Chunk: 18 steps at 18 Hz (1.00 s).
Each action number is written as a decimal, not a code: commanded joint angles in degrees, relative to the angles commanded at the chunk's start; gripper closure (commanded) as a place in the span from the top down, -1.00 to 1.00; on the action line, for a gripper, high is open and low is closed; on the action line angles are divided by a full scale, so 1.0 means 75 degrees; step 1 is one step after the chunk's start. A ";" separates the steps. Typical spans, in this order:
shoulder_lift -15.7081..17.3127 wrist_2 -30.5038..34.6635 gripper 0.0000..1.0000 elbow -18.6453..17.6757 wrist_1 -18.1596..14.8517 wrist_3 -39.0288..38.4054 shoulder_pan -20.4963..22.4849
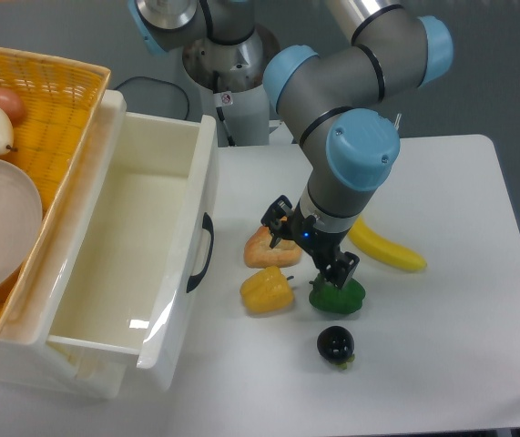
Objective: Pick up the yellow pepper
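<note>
The yellow pepper point(266, 289) is small, lobed and glossy, and lies on the white table in front of the open drawer. My gripper point(310, 248) hangs just above and to the right of it. The fingers are spread wide with nothing between them. One fingertip point(278, 221) is over the brown bread roll point(267, 252). The other fingertip point(345, 269) is just above the green pepper point(338, 299). The yellow pepper sits clear of both fingers, below and to the left.
A yellow banana point(387, 247) lies right of the gripper. A dark round fruit point(335, 345) sits near the front. A white open drawer point(207, 182) with a black handle point(199, 252) stands left. A wicker basket point(59, 91) holding produce and a glass bowl sits at far left.
</note>
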 joint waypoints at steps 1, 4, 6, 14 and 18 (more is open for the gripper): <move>0.0000 0.0000 1.00 -0.0023 0.0000 0.0082 0.0012; 0.0047 0.0023 1.00 -0.0105 0.0023 0.0328 0.0000; 0.0094 0.0047 1.00 -0.0257 0.0082 0.0328 -0.0047; 0.0199 0.0094 1.00 -0.0785 0.1465 0.0305 -0.0117; 0.0176 0.0282 1.00 -0.0995 0.1511 0.0317 -0.0129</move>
